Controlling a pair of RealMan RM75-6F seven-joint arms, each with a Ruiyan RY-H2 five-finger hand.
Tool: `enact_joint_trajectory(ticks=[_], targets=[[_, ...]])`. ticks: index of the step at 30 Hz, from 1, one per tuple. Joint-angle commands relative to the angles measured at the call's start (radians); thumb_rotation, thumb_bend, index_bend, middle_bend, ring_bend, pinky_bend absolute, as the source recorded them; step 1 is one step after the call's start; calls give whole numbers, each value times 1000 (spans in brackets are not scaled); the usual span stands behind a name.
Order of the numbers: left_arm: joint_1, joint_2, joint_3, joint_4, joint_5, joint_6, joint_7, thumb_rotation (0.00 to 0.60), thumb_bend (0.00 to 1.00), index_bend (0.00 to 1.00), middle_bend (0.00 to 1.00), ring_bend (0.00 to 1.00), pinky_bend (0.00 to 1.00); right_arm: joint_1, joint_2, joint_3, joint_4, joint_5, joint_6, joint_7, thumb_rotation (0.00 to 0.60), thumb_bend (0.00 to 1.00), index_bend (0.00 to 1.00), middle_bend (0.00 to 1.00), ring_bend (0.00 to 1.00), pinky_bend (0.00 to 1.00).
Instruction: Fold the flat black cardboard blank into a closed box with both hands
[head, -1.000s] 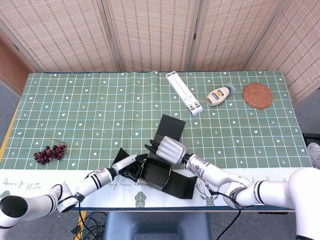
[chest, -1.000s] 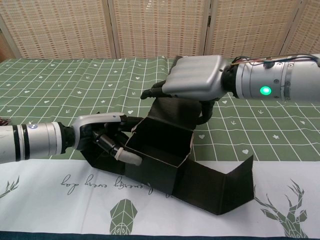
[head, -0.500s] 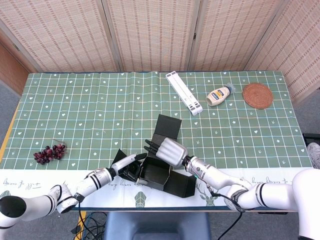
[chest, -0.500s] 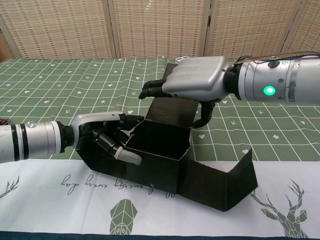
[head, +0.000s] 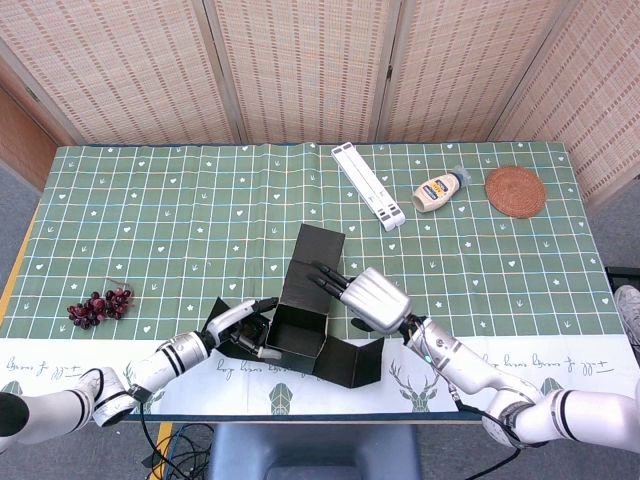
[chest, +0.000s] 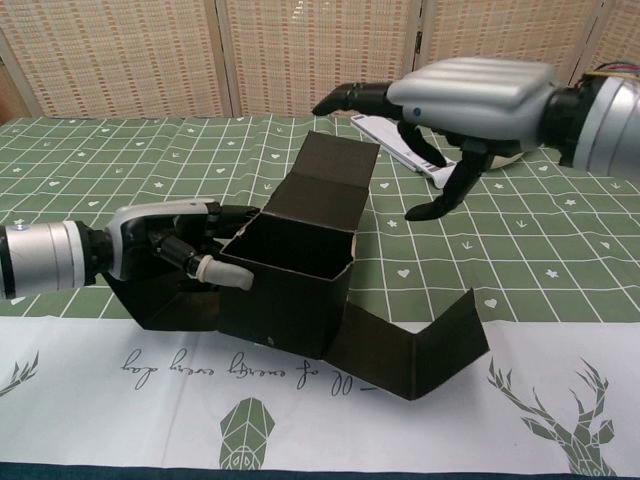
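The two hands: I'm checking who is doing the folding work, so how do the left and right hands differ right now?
The left hand grips the side of the black box low at the table; the right hand hovers above it, touching nothing. Left fingers curl on the cardboard; right fingers are spread. Both are silver with dark fingers.

The left hand (chest: 165, 250) partly hides the left flap of the black cardboard box (chest: 290, 275), and whether its fingers grip the wall is unclear.

Your head view looks steeply down over the whole green checked tablecloth (head: 150, 210); your chest view faces slantingly down and close across its front edge, the part both views share.
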Motion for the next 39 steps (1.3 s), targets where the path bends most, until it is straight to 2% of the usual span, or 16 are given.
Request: enact_joint_trajectory(ticks=[1, 7, 14, 20, 23, 28, 33, 39], targets=[[4, 24, 1, -9, -1, 13, -32, 600, 76, 203, 241, 676, 885, -67, 6, -16, 21, -53, 82, 60, 600, 204, 0, 1, 705, 1000], [6, 57, -7, -26, -13, 19, -99, 600, 76, 208, 255, 677, 885, -139, -11, -28, 53, -91, 167, 130, 600, 205, 0, 5, 706, 1000], [-1, 117, -39, -53, -45, 15, -191, 600, 76, 208, 255, 676, 885, -223, -27, -38, 80, -127, 265, 194, 600, 205, 0, 18, 705, 1000], [-12, 169, -64, -82, -70, -11, -245, 600, 76, 206, 255, 676, 885, -266, -72, -28, 122, -142, 309, 205, 600, 201, 0, 18, 706, 1000], [-16, 190, -76, -100, -82, -24, -264, 600, 76, 205, 255, 676, 885, -276, -121, -5, 161, -142, 329, 197, 600, 147, 0, 9, 705, 1000], [-22, 220, -90, -137, -86, -39, -303, 600, 76, 202, 255, 676, 885, -278, -255, 51, 253, -143, 376, 178, 600, 48, 0, 0, 695, 1000], [-27, 244, -97, -164, -78, -48, -341, 600, 76, 198, 255, 676, 886, -261, -387, 99, 365, -143, 400, 183, 600, 25, 0, 0, 673, 1000], [-29, 260, -93, -171, -60, -48, -389, 600, 75, 193, 255, 676, 886, -231, -509, 130, 495, -158, 417, 223, 600, 17, 0, 0, 642, 1000]])
